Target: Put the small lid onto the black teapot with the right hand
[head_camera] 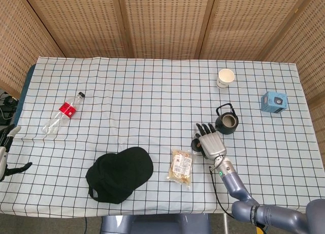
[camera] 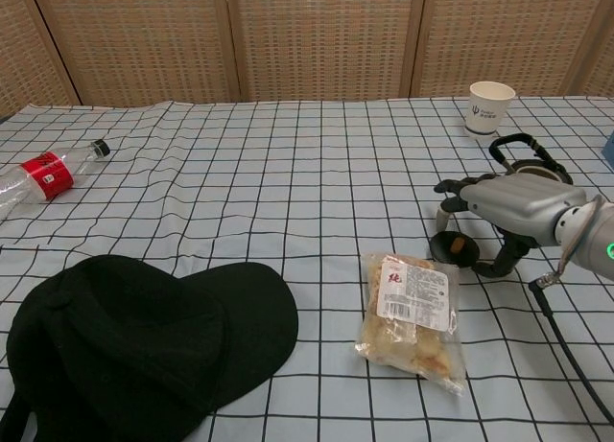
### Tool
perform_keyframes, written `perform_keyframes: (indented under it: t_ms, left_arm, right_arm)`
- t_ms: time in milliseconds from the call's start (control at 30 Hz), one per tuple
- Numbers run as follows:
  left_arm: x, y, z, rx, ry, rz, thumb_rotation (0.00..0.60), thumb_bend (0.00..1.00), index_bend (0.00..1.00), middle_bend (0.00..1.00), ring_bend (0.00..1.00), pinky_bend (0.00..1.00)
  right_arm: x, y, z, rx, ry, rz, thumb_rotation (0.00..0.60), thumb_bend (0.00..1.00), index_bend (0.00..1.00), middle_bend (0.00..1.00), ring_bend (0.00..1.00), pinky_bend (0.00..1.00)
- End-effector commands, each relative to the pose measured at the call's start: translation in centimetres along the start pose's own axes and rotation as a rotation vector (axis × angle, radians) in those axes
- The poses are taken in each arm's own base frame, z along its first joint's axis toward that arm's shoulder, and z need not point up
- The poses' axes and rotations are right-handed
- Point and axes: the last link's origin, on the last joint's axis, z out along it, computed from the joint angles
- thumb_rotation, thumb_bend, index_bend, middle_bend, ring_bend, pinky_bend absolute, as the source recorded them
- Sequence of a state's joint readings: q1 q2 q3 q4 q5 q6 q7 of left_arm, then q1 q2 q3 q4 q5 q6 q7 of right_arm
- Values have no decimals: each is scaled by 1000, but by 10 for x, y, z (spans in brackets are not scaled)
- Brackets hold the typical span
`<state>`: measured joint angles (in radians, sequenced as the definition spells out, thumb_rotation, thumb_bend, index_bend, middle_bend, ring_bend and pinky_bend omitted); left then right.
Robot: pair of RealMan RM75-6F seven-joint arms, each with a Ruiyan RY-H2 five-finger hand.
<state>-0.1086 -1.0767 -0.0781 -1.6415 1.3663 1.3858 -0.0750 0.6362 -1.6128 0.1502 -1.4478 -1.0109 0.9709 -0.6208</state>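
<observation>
Table (head_camera: 152, 92) under a blue-and-white checked cloth, seen from above in the head view and from low at the near edge in the chest view. The right robot hand (head_camera: 210, 141) (camera: 504, 200) hangs over the small lid (camera: 454, 247), fingers (camera: 449, 187) spread and arched down around it, palm down. The hand has the lid between thumb and fingertip; whether the grip is firm cannot be told. The lid is a flat black disc with a brown knob on top, lying on the cloth just right of the snack packet (head_camera: 182, 166) (camera: 411, 309). In the head view only its left edge (head_camera: 195, 143) shows beyond the hand.

The black teapot (head_camera: 226, 122) (camera: 528, 164) stands open-topped just beyond the hand, to the far right of the lid, with its handle raised. Farther back stands a white paper cup (head_camera: 225, 77) (camera: 490, 106). A small blue box (head_camera: 274, 101) sits near the right edge of the table.

On the left half, a clear plastic bottle (head_camera: 63, 113) (camera: 48, 175) with a red label lies on its side. A black cap (head_camera: 119, 173) (camera: 139, 338) lies near the front edge, left of the snack packet.

The left robot hand (head_camera: 6, 153) shows only partly at the far left edge of the head view, off the table; how it is set cannot be told.
</observation>
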Motion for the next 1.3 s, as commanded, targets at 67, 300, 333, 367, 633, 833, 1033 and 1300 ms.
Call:
perform_keyframes:
  t_ms: [67,300,333,367,633,833,1033,1300]
  left_arm:
    - [0,0,0,0,-1,0,600,26,0,0,0,0]
    - [0,0,0,0,2,-2,600,26,0,0,0,0]
    - [0,0,0,0,2,-2,600,26,0,0,0,0]
    - [0,0,0,-1,2,-1,600,26,0,0,0,0]
    - [2,1,-2,-5,11,1,600,27,0,0,0,0]
    - [2,2,-3,-6,17,2,600,26,0,0,0,0]
    - [1,3,-3,-7,13,9,600,26,0,0,0,0]
    - [-1,4,-2,-8,7,16,600,26,0,0,0,0]
  right_arm:
    - [5,0,-1,0,20,5,600,561,475,0,0,0]
    - [24,8,-6,-17,74,11,600,558,467,0,0,0]
    - [26,9,-6,-20,80,11,600,557,466,0,0,0]
    - [33,12,-6,-31,96,13,600,557,466,0,0,0]
    - [59,41,-4,-112,146,28,600,554,465,0,0,0]
    - [63,67,-1,-190,156,22,600,553,465,0,0,0]
    - [60,83,2,-240,140,23,600,550,465,0,0,0]
    - [47,100,8,-289,104,48,600,541,464,0,0,0]
